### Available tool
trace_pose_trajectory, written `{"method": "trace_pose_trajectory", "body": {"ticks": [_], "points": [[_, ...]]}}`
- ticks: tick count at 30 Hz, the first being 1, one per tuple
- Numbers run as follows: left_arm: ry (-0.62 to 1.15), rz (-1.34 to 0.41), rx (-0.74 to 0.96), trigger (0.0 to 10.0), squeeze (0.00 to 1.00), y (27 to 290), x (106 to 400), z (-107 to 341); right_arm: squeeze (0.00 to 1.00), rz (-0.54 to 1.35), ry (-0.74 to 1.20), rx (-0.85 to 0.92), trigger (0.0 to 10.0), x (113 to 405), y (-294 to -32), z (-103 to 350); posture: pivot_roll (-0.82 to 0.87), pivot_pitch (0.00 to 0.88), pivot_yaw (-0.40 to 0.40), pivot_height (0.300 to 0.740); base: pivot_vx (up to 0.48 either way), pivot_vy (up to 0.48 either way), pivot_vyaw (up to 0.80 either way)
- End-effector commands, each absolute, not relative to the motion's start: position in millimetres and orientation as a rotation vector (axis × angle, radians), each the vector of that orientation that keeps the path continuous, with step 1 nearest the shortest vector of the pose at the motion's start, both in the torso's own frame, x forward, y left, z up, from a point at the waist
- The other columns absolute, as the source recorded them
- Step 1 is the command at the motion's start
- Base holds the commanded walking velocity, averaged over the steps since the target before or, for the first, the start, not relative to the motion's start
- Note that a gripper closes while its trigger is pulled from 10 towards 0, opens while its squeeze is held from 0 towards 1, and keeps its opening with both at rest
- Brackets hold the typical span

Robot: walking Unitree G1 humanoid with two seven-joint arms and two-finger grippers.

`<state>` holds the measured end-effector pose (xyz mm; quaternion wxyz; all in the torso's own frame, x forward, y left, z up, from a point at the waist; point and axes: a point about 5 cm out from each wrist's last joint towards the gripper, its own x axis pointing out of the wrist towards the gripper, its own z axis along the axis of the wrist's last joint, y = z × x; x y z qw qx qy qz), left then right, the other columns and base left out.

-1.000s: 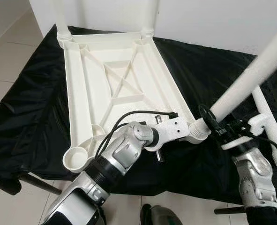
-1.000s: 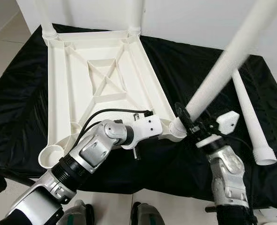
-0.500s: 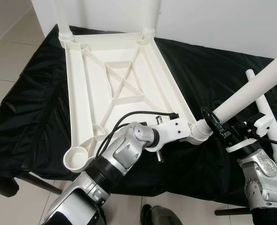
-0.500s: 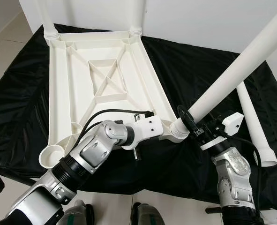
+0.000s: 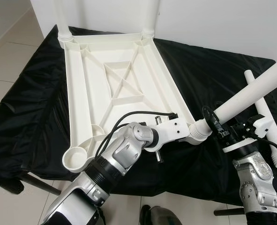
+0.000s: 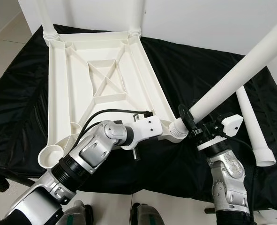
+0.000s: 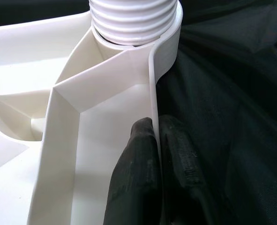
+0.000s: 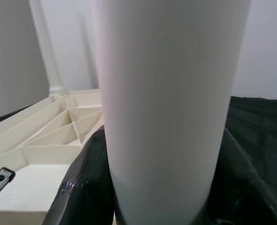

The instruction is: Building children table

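A white children's table top (image 5: 119, 84) lies upside down on a black cloth. Two white legs (image 5: 61, 18) (image 5: 151, 16) stand in its far corners. At the near right corner a third white leg (image 6: 232, 79) leans out to the right, its ribbed end (image 7: 133, 18) sitting in the corner socket. My right gripper (image 5: 214, 122) is shut on this leg just above the socket; its black fingers (image 8: 89, 187) wrap the tube (image 8: 168, 93). My left gripper (image 7: 154, 126) is shut on the table top's thin side rim (image 7: 152, 84) close to that same corner.
A spare white leg (image 6: 250, 126) lies on the cloth at the right, behind the right arm. The near left corner socket (image 5: 76, 158) holds nothing. The black cloth (image 5: 30, 103) hangs over the front edge above tiled floor (image 5: 7, 51). A white wall stands behind.
The held leg has tipped lower toward the right, its foot staying at the corner socket. The right wrist shifted slightly with it. The left gripper kept its hold on the rim.
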<state>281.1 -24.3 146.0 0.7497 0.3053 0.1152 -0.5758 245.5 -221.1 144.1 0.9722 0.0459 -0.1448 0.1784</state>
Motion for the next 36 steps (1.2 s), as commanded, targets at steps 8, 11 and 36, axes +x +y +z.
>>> {"method": "trace_pose_trajectory", "body": {"ticks": [8, 11, 36], "points": [[0.184, -1.157, 0.691, 10.0, 0.00, -21.6, 287.4, 157.0, 0.00, 0.218, 0.060, 0.158, 10.0, 231.4, -213.6, 81.2, -0.04, 0.115, -0.028, 0.740, 0.000, 0.000, 0.00], [0.184, -1.154, 0.689, 10.0, 0.00, -21.6, 287.5, 157.1, 0.00, 0.158, 0.044, 0.144, 10.0, 234.1, -207.4, 84.2, -0.04, 0.116, -0.029, 0.740, 0.000, 0.000, 0.00], [0.178, -1.136, 0.685, 10.0, 0.00, -20.3, 290.7, 158.9, 0.00, -0.059, -0.073, 0.140, 10.0, 259.3, -163.2, 114.0, -0.03, 0.107, -0.040, 0.740, 0.000, 0.000, 0.00]]}}
